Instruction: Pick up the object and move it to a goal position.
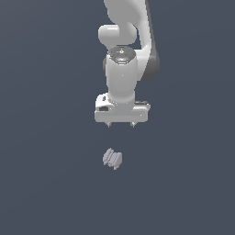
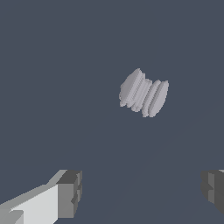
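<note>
The object (image 1: 112, 158) is a small pale grey-lilac lump with ribbed lobes, lying on the dark grey floor below the arm in the exterior view. It also shows in the wrist view (image 2: 143, 92), apart from the fingers. My white gripper (image 1: 121, 124) hangs above it, a little toward the exterior view's right, with only short fingertips showing under the hand. In the wrist view the gripper (image 2: 142, 192) is open and empty, its two dark pads (image 2: 70, 192) set wide apart.
The flat dark grey floor (image 1: 46, 183) fills both views. The white arm (image 1: 121, 69) rises to the top of the exterior view.
</note>
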`<state>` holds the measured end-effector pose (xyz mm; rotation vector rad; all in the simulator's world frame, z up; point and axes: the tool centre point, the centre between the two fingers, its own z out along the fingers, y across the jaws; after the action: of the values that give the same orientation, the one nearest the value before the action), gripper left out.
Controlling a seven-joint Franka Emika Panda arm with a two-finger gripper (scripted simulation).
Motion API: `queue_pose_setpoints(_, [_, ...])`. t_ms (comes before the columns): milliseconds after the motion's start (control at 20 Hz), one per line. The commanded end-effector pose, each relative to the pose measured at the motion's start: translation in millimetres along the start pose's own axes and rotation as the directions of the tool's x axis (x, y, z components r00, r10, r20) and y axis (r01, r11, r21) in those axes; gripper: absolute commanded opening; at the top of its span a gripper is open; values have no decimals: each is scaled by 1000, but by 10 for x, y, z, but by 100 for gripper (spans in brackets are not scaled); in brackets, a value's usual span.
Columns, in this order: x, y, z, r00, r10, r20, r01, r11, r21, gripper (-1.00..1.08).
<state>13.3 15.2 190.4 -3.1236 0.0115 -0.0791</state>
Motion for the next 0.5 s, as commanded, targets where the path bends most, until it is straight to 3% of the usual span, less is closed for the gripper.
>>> queue_pose_setpoints(0, [0,0,0,1000,0,0,0,1000,0,100])
queue_pose_setpoints(450, [21,-242,-102,1000,5,1,-5,1000,27,100])
